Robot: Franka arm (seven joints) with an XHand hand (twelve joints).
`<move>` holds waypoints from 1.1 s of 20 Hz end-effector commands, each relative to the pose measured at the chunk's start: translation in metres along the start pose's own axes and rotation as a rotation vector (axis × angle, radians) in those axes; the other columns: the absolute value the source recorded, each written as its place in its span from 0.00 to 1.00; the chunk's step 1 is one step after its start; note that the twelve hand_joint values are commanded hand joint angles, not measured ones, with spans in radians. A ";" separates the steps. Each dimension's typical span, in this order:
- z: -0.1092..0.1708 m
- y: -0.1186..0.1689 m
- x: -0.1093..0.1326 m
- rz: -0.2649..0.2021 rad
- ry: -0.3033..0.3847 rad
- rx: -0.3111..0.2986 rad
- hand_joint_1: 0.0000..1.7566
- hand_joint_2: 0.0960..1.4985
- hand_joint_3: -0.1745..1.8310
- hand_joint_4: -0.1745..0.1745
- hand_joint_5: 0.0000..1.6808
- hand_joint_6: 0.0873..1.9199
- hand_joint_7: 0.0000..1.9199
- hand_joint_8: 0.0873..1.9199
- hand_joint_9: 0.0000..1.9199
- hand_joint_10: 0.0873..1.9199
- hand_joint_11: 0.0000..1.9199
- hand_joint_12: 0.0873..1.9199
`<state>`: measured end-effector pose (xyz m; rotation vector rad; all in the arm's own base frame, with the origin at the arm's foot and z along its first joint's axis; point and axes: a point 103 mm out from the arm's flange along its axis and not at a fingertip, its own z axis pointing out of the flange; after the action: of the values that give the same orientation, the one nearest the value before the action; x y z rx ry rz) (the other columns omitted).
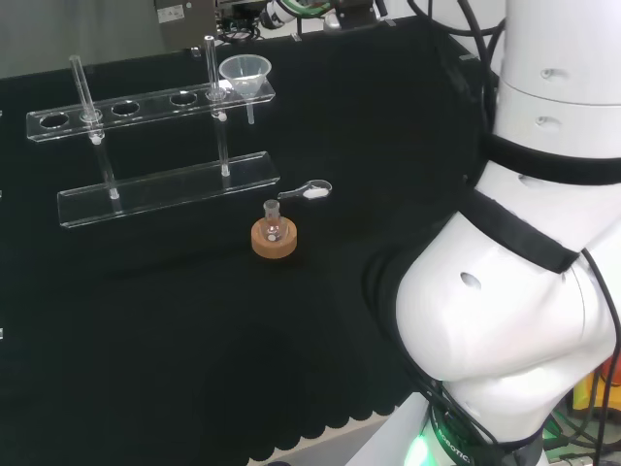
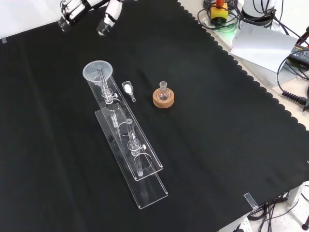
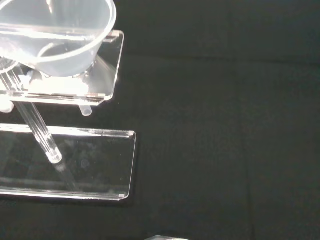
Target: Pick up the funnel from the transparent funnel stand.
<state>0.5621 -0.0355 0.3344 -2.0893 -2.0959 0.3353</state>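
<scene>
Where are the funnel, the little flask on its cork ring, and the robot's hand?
funnel (image 1: 244, 71): head view, on its cone.
flask (image 2: 163, 92): front view, on its bulb and neck.
hand (image 2: 107, 19): front view, on a finger.

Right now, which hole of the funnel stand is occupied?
The end hole nearest the hand in the front view: the funnel sits in it. The stand's other holes hold nothing.

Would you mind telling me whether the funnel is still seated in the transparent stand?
Yes, seated: the funnel sits upright in the end hole of the stand, and the hand is apart from it.
</scene>
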 end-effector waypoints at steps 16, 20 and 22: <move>0.025 0.031 0.052 -0.134 -0.076 0.234 0.31 0.51 0.16 0.45 0.07 0.00 0.00 0.23 0.12 0.40 0.19 0.76; 0.025 0.036 0.062 -0.127 -0.112 0.294 0.34 0.49 0.17 0.46 0.02 0.00 0.00 0.16 0.09 0.41 0.21 0.75; 0.026 0.039 0.065 -0.127 -0.125 0.301 0.34 0.49 0.18 0.47 0.01 0.00 0.00 0.12 0.08 0.42 0.22 0.75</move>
<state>0.5902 0.0115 0.3015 -1.8431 -2.0941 0.6090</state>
